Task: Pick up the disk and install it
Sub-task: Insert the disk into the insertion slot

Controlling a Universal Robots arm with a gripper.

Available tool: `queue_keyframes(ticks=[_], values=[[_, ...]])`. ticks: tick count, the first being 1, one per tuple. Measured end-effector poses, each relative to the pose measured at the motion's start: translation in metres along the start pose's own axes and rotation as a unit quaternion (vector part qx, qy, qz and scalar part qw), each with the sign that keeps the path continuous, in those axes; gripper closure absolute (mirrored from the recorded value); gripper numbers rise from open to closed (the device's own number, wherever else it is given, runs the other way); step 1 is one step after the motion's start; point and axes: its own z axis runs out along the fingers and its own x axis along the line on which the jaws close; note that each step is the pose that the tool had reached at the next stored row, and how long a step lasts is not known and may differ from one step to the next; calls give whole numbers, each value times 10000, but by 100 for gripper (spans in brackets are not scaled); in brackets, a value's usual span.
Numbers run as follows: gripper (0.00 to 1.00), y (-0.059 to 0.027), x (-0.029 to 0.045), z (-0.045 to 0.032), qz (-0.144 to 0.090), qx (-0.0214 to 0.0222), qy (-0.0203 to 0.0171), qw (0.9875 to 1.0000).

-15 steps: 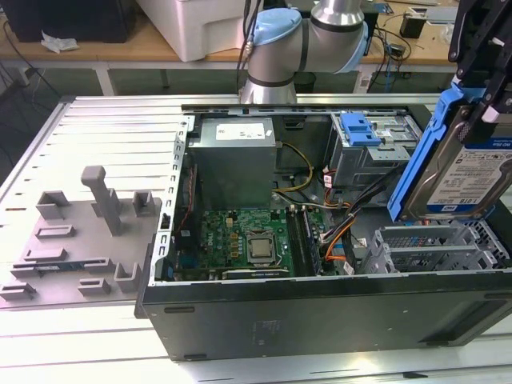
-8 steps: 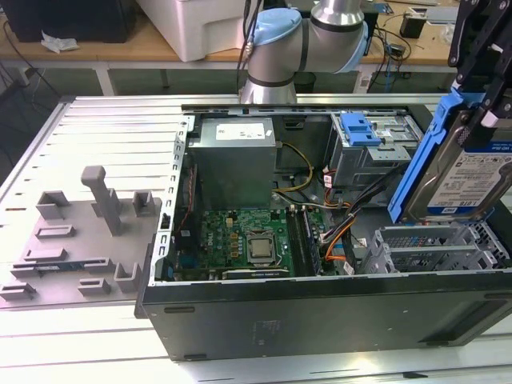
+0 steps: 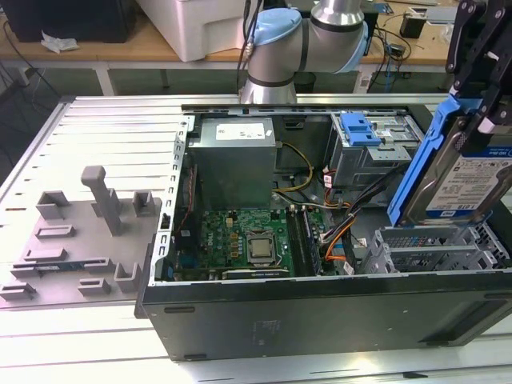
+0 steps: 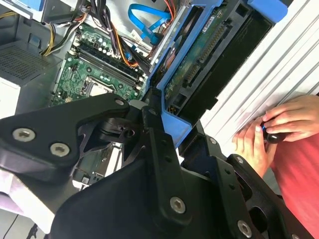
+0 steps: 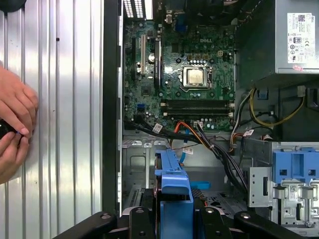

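The disk (image 3: 460, 180) is a silver hard drive with a blue-and-white label in a blue plastic bracket. It hangs tilted on edge over the open computer case (image 3: 320, 312), at the exterior view's right, above a grey metal bay (image 3: 432, 248). My gripper (image 3: 478, 96) comes down from above and is shut on the disk's upper part. In the second wrist view the black fingers (image 4: 152, 132) clamp the blue bracket of the disk (image 4: 199, 64). The first wrist view looks down along the disk's blue edge (image 5: 173, 179) between the gripper (image 5: 172, 219) links, toward the case floor.
Inside the case are a green motherboard (image 3: 248, 240), a grey power supply (image 3: 232, 160), loose cables (image 3: 336, 228) and a drive cage with a blue latch (image 3: 360, 128). A grey fixture (image 3: 88, 232) stands on the ribbed table. A person's hands (image 5: 12, 124) rest beside the case.
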Motion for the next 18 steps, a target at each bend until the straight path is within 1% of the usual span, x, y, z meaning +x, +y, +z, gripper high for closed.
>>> queue_keyframes(ticks=[3,5,8,12,14,18], values=[[63,0,0,14,-2,2,0,10000],[63,-1,2,46,-10,9,0,10000],[63,-2,4,73,-12,16,1,10000],[63,18,24,107,-12,32,0,10000],[63,18,37,128,-12,34,-1,10000],[63,26,60,145,-13,36,1,10000]])
